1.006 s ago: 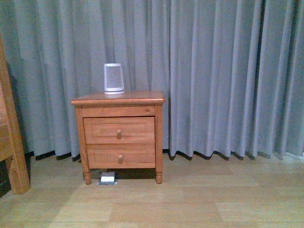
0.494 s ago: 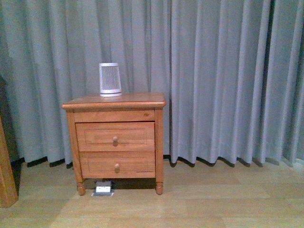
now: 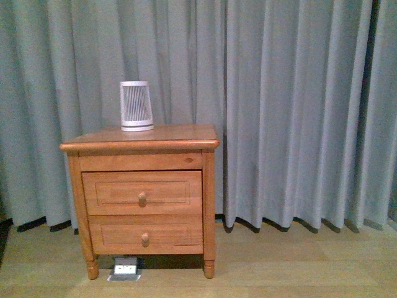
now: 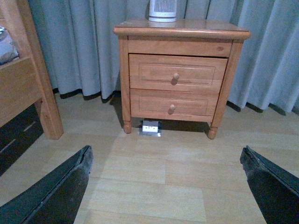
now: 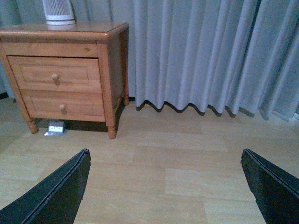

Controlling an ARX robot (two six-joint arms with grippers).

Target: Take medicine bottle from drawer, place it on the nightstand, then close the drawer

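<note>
Both arms' jaws gape wide, well short of the shut drawer [image 3: 111, 192]; its knob [image 3: 142, 197] sits dead ahead of the left jaws, leftward of the right jaws.

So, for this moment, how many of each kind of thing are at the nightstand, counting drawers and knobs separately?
Nightstand: 1
Drawers: 2, upper drawer and lower drawer, both shut
Knobs: 2, upper knob and lower knob
Ribbed white device on top: 1
Small white box on the floor underneath: 1
Medicine bottles in view: 0
Total: 7
</note>
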